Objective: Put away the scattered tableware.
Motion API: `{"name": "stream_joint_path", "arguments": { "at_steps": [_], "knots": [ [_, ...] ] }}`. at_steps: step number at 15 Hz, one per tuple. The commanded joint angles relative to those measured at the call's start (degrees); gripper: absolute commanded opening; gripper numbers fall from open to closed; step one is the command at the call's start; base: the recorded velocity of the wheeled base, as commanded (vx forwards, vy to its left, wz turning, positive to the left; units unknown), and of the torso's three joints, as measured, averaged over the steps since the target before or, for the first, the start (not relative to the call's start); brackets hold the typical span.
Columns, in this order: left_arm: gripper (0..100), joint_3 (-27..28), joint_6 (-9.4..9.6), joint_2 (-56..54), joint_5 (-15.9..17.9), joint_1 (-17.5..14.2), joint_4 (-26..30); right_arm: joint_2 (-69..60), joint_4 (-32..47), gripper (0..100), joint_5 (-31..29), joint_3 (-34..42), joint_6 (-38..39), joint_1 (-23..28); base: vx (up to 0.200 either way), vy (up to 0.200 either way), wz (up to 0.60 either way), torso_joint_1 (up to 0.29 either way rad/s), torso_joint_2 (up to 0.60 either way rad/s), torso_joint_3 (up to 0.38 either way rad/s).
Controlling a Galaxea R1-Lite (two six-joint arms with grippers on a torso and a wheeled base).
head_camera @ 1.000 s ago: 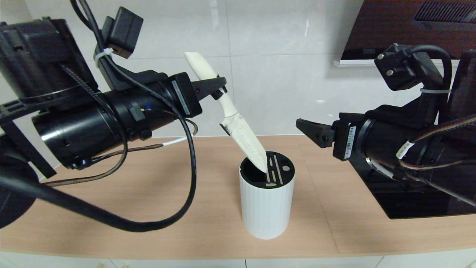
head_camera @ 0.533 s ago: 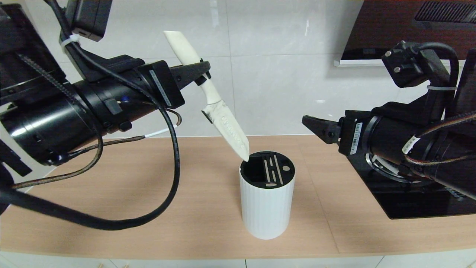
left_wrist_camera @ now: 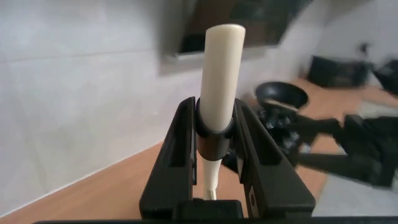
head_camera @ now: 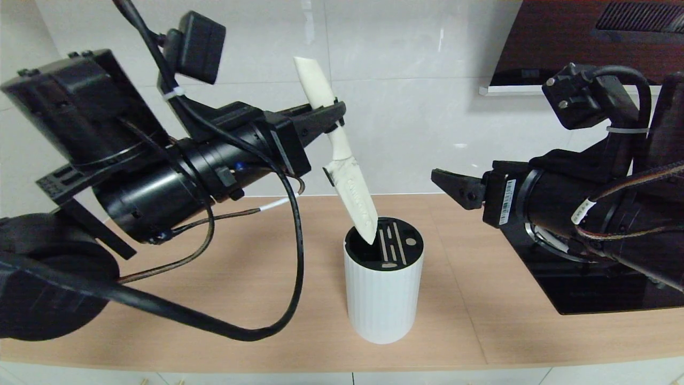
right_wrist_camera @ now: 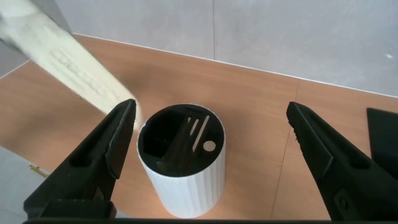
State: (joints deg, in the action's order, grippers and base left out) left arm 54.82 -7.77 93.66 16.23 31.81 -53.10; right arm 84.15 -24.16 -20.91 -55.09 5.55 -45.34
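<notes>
A white knife (head_camera: 344, 166) hangs tilted, blade down, its tip just above the large square opening of the white cylindrical holder (head_camera: 382, 291). My left gripper (head_camera: 328, 118) is shut on the knife's cream handle (left_wrist_camera: 217, 74), above and left of the holder. The holder's black top has narrow slots and a round hole (right_wrist_camera: 209, 146). My right gripper (head_camera: 449, 187) hangs to the right of the holder, level with the blade, open with nothing between its fingers (right_wrist_camera: 115, 149). The blade (right_wrist_camera: 81, 71) crosses toward the holder (right_wrist_camera: 183, 165) in the right wrist view.
The holder stands on a light wooden counter (head_camera: 224, 278) against a white tiled wall. A black cooktop (head_camera: 593, 283) lies at the right. A dark pan (left_wrist_camera: 281, 94) shows on the far side in the left wrist view.
My left arm swung right again, bringing the knife from beside the holder's left rim back over it, the tip now above the square opening. The right gripper barely shifted.
</notes>
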Motion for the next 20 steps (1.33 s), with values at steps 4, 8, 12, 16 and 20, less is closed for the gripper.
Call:
{"name": "stream_joint_path", "arguments": {
  "at_steps": [4, 8, 12, 16, 20],
  "knots": [
    [0, -0.94, 2.32, 3.72, -0.23, 1.07, -0.07, 0.57, -0.1, 100, -0.01, 0.42, -0.01, -0.01, 0.0, 0.0, 0.0, 0.0, 0.0, 0.0],
    [0, -0.94, 3.02, 5.13, -0.32, 1.07, -0.16, 0.93, -0.1, 100, -0.01, 0.51, -0.01, 0.07, 0.0, 0.0, 0.0, 0.0, 0.0, 0.0],
    [0, -0.94, 3.02, 6.54, -0.32, 1.07, -0.16, 1.01, -0.1, 100, -0.01, 0.86, -0.01, -0.01, 0.0, 0.0, 0.0, 0.0, 0.0, 0.0],
    [0, -1.12, 3.11, 8.47, -0.32, 0.98, -0.25, 1.01, -0.1, 100, -0.01, 0.95, -0.01, 0.07, 0.0, 0.0, 0.0, 0.0, 0.0, 0.0],
    [0, -1.65, 4.16, 10.75, -1.99, 0.98, -0.25, 1.01, -0.1, 100, -0.01, 1.04, -0.01, 0.07, 0.0, 0.0, 0.0, 0.0, 0.0, 0.0]
  ]
}}
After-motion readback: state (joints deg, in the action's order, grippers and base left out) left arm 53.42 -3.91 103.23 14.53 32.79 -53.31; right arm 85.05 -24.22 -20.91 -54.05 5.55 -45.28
